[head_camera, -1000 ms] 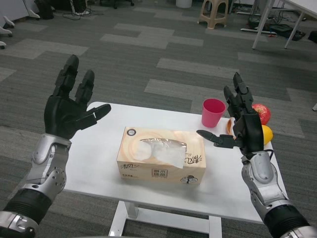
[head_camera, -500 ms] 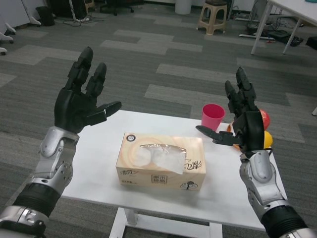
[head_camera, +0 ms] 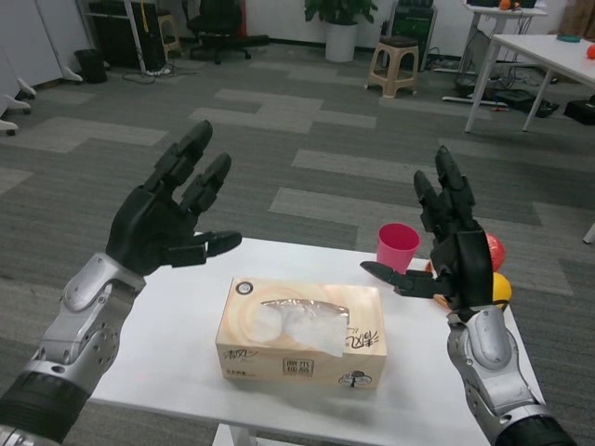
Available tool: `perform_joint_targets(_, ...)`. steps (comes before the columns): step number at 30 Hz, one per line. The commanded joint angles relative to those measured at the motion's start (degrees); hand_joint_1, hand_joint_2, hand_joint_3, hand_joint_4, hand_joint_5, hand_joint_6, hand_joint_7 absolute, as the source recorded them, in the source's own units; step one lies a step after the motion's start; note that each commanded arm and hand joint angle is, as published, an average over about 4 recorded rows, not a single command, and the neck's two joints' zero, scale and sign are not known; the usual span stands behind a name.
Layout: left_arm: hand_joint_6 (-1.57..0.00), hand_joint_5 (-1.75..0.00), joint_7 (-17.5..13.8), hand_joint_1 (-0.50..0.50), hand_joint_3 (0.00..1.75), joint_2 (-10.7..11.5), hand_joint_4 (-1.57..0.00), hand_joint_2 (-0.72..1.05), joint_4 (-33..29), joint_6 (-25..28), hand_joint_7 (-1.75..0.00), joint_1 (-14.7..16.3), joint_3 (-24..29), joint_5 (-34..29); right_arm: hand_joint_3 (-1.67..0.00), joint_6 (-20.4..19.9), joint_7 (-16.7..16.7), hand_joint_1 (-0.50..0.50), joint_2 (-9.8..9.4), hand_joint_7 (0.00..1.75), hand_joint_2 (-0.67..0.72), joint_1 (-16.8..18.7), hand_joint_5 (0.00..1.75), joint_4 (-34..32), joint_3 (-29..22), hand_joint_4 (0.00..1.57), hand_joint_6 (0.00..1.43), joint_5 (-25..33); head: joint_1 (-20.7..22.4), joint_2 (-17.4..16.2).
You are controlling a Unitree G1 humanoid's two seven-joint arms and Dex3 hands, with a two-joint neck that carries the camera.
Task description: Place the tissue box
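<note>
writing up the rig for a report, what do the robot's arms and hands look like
Both arms are silver metal forearms with rounded, sculpted shells, ending lower down in black ribbed cuffs. The left robot hand and the right robot hand are matte black, many-fingered and blocky in their segments. A short black cable loops out at the right wrist; no markings show.

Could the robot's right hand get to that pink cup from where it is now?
Probably yes. The right hand hovers open just beside the pink cup, thumb toward it, with nothing between them. The fruit sits behind the hand, out of the way.

tan tissue box (head_camera: 302, 330), pink cup (head_camera: 398, 247), white table (head_camera: 181, 358)
</note>
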Motion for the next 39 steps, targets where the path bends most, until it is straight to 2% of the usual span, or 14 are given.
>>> perform_joint_targets(1,0.0,0.0,-0.6,0.5,0.26,0.5,0.0,1.05,-0.8,-0.8,0.0,0.5,-0.1,0.2,-0.36,-0.1,-0.3,-0.21,-1.18,0.0,-0.29,0.1,0.0,-0.8,0.7,0.0,0.0,0.2,0.3,0.5)
perform_joint_targets(8,0.0,0.0,-0.6,0.5,0.26,0.5,0.0,1.05,-0.1,-1.6,0.0,-0.1,-0.5,0.5,-0.32,-0.1,-0.3,-0.21,-2.32,0.0,-0.22,-0.6,0.0,0.0,1.7,0.0,0.0,0.2,1.1,1.2)
perform_joint_targets(13,0.0,0.0,-0.6,0.5,0.26,0.6,0.0,1.05,1.6,-1.8,0.0,-1.5,-0.8,0.4,-0.26,-0.2,-0.3,-0.21,-2.15,0.0,-0.15,-1.3,0.0,1.3,2.0,0.0,0.0,0.2,0.5,1.2)
perform_joint_targets(16,0.0,0.0,-0.5,0.5,0.17,0.6,0.0,1.0,2.6,-1.8,0.0,-2.1,-1.4,-0.5,-0.24,-0.3,-0.3,-0.21,-1.86,0.0,-0.1,-1.5,0.0,1.6,2.0,0.0,0.0,0.2,0.6,0.9)
perform_joint_targets(18,0.0,0.0,-0.3,0.5,0.07,0.9,0.0,0.83,3.4,-1.8,0.0,-2.5,-2.4,-2.8,-0.24,-0.3,-0.3,-0.21,-1.51,0.0,-0.1,-1.6,0.0,1.9,2.0,0.0,0.0,0.2,1.0,1.0)
perform_joint_targets(20,0.0,0.0,-0.1,0.5,0.0,1.4,0.0,0.38,4.2,-1.8,0.0,-2.8,-3.4,-5.4,-0.24,-0.2,-0.3,-0.21,-1.12,0.0,-0.1,-1.6,0.0,2.0,2.0,0.0,0.0,0.2,1.5,1.3)
perform_joint_targets(22,0.0,0.0,0.1,0.5,0.0,1.5,0.0,-0.19,4.6,-2.0,0.0,-2.9,-3.6,-6.2,-0.24,-0.2,-0.4,-0.21,-0.87,0.0,-0.1,-1.6,0.0,2.2,2.0,0.0,0.0,0.2,2.0,1.7)
perform_joint_targets(24,0.0,0.0,0.5,0.5,0.0,1.4,0.0,-0.55,5.2,-2.3,0.0,-3.0,-3.6,-6.1,-0.24,-0.2,-0.4,-0.21,-0.61,0.0,-0.1,-1.6,0.0,2.4,2.0,0.0,0.0,0.2,2.3,2.0)
perform_joint_targets(26,0.0,0.0,1.2,0.5,0.0,1.4,0.0,-0.64,5.6,-2.5,0.0,-3.1,-3.5,-5.7,-0.24,-0.2,-0.4,-0.21,-0.39,0.0,-0.1,-1.7,0.0,2.6,2.0,0.0,0.0,0.2,2.4,2.0)
perform_joint_targets(32,0.0,0.0,1.8,0.5,0.0,1.5,0.0,-0.64,5.9,-2.5,0.0,-3.6,-3.6,-5.4,-0.24,-0.2,-0.6,-0.21,-0.21,0.0,-0.1,-2.1,0.0,3.1,2.2,0.0,0.0,0.2,2.5,2.1)
perform_joint_targets(39,0.0,0.0,2.3,0.5,0.0,0.5,0.0,-0.64,5.8,-2.6,0.0,-3.6,-3.9,-4.6,-0.24,-0.2,-0.9,-0.25,-1.49,0.0,-0.1,-2.3,0.0,2.5,2.2,0.0,0.0,0.3,1.7,3.7)
